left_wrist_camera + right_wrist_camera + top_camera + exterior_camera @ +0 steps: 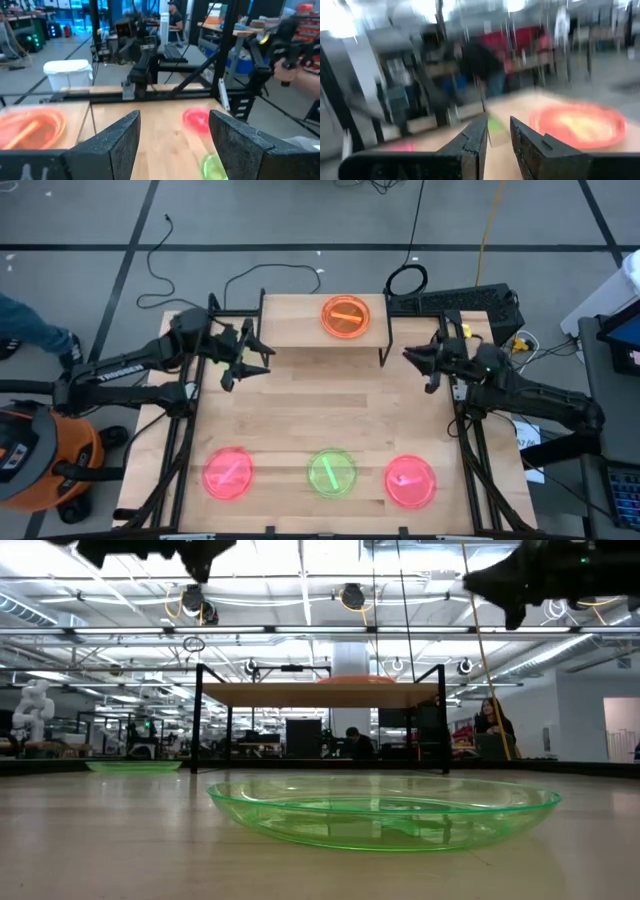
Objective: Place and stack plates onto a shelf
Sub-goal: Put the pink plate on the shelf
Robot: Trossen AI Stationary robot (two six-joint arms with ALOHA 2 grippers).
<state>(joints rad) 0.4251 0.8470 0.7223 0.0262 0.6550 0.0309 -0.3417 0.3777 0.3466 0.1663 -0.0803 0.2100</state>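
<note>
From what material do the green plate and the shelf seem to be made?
The green plate looks like thin translucent plastic with a glossy finish: the table shows through it and its rim catches light. The shelf seems to be a light wood board, matte with faint grain, on thin black legs, probably metal.

floor: grey with dark lines [90, 220] | cables [165, 265] trailing | orange vacuum [40, 465] | ceiling lights [300, 560] bright | white bin [67, 72]
</note>
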